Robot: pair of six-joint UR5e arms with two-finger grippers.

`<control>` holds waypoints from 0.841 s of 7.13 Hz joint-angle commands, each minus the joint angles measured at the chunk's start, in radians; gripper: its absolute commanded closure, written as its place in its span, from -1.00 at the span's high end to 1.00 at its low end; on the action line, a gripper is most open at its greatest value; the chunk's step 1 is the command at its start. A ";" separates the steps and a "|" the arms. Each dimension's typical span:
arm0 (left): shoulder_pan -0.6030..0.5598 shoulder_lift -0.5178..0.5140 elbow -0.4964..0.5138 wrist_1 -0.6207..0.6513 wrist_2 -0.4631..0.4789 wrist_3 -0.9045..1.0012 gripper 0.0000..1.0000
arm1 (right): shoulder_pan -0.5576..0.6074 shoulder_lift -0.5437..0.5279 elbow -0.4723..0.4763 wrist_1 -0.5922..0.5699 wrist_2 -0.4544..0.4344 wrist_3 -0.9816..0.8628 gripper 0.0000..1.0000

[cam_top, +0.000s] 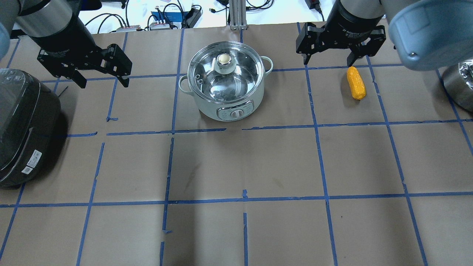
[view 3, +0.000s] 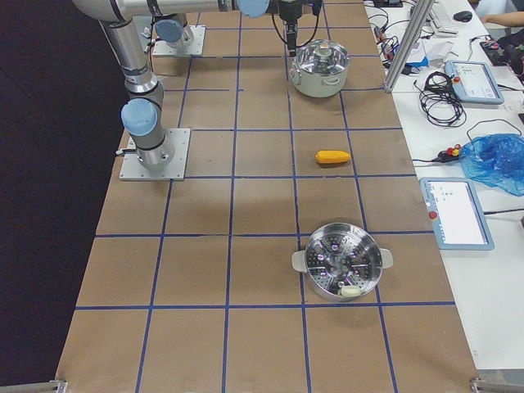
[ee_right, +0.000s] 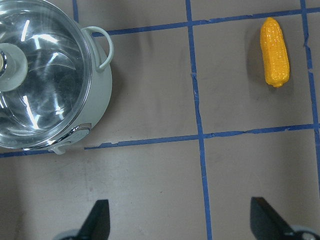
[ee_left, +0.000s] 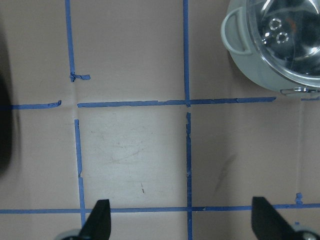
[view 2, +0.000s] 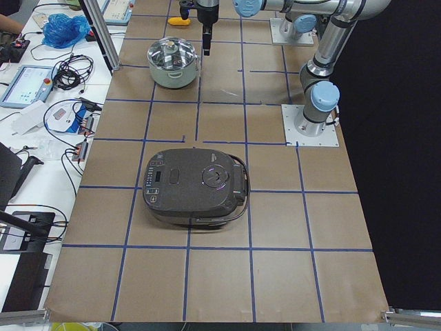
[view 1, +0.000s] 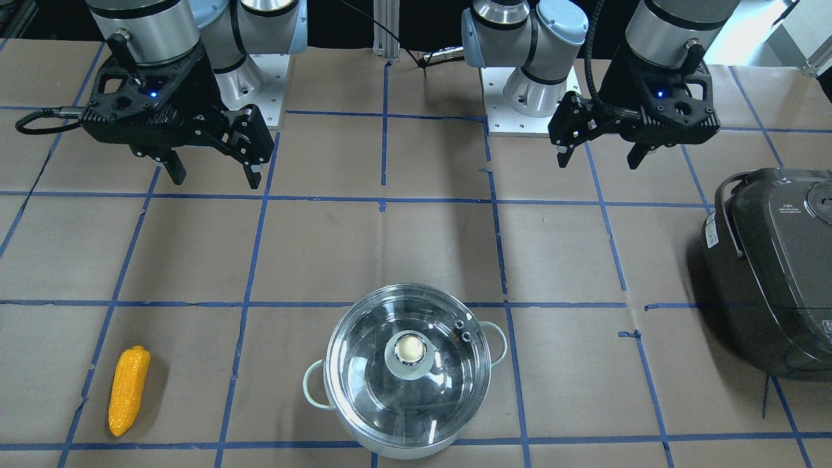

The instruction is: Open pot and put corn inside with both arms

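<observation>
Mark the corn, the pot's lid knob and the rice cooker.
corn (view 1: pixel 129 390), front-facing view, middle of the cob.
lid knob (cam_top: pixel 224 59), overhead view, its pale top.
rice cooker (view 2: pixel 196 185), exterior left view, centre of its lid.

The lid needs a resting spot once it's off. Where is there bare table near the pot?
Bare paper lies between the pot and the rice cooker, between the pot and the corn, and across the squares nearer the robot. The ends are crowded: the rice cooker, and a steamer basket beyond the corn.
</observation>
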 commanded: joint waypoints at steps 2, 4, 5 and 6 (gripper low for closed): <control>0.001 0.002 -0.004 0.000 -0.001 0.002 1.00 | -0.007 -0.002 0.003 0.002 -0.001 -0.002 1.00; -0.001 0.012 -0.005 -0.003 -0.002 -0.001 1.00 | -0.007 0.000 0.005 0.000 -0.001 0.000 1.00; -0.001 0.001 0.004 -0.002 0.005 -0.005 1.00 | -0.009 0.000 0.005 0.000 -0.001 -0.002 1.00; -0.004 -0.026 0.028 0.004 -0.008 -0.023 1.00 | -0.006 0.000 0.005 0.000 -0.001 0.000 1.00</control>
